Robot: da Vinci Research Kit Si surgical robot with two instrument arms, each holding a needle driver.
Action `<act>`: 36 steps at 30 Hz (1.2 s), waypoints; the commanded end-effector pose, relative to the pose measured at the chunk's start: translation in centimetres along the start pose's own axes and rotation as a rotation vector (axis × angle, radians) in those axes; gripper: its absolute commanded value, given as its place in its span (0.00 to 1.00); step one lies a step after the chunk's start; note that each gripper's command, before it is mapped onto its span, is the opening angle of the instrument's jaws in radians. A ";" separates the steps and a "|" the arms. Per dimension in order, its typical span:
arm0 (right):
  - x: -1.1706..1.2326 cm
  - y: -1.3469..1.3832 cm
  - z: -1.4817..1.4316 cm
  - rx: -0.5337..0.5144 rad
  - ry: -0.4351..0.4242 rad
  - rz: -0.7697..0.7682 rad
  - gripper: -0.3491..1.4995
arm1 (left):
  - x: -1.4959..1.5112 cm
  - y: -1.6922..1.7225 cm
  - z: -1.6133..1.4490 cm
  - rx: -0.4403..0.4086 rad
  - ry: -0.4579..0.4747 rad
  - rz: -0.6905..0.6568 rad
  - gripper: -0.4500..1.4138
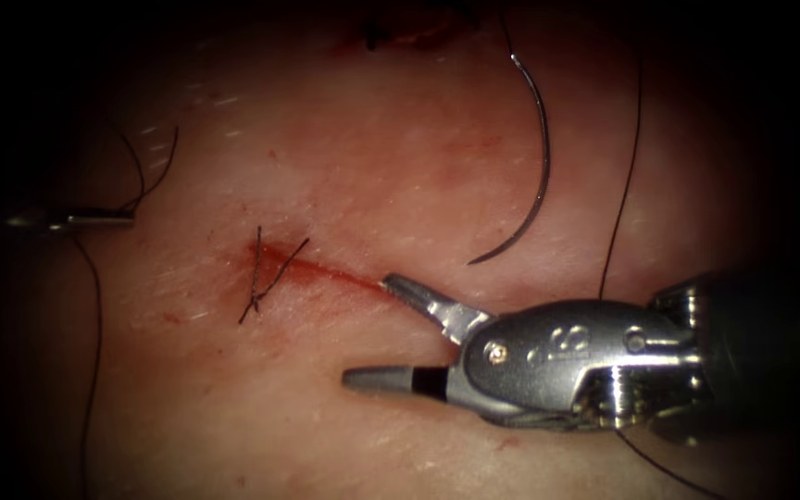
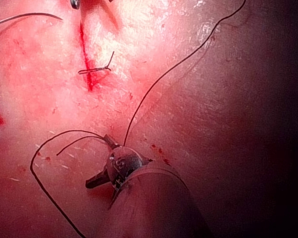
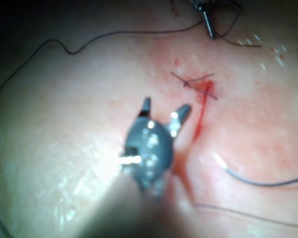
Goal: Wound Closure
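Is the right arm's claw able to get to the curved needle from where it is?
Probably yes. The right claw is open and holds nothing. The needle lies loose on the tissue, not in it, to the right of the cut, with bare tissue between them. The left claw is open far off, thread lying against it.

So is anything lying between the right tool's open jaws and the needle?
Nothing visible. The right tool, jaws open and empty, sits at the cut's right end; the needle lies free on the tissue above it, bare surface between. The thread runs beside the needle.

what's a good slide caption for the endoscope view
Right tool open and empty beside the cut; needle lying free on the tissue; left tool open with thread lying against it.
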 end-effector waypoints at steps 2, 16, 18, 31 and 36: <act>-0.01 -0.18 0.05 0.006 0.000 0.005 0.84 | -0.18 0.19 0.18 -0.001 -0.047 -0.003 0.84; -0.01 -0.17 0.01 0.010 0.000 0.006 0.84 | -0.69 0.65 -0.22 -0.048 -0.262 0.083 0.75; -0.01 -0.16 0.01 0.009 0.000 0.006 0.84 | -0.73 0.75 -0.34 -0.066 -0.265 0.081 0.75; -0.01 -0.17 0.02 0.009 0.000 0.006 0.84 | 0.44 1.44 -1.71 -0.234 -0.064 0.008 0.76; -0.01 -0.16 0.02 0.008 0.000 0.006 0.84 | 0.76 1.91 -1.88 -0.339 -0.044 0.016 0.75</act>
